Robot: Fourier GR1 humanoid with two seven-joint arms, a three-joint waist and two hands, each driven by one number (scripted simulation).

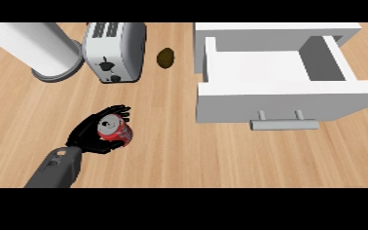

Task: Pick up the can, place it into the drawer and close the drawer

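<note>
Head view: my left hand point(90, 132) sits lower left on the counter point(165, 141), fingers curled round the red can point(115, 129), which is upright in its grasp. I note the white drawer point(277, 85) pulled open at right, well apart. Toaster point(115, 51), paper roll point(39, 48), small brown item point(166, 57) behind.

Toaster point(115, 51) beside paper-towel roll point(39, 48) (upright) – brown lump point(166, 57) right of it
</note>
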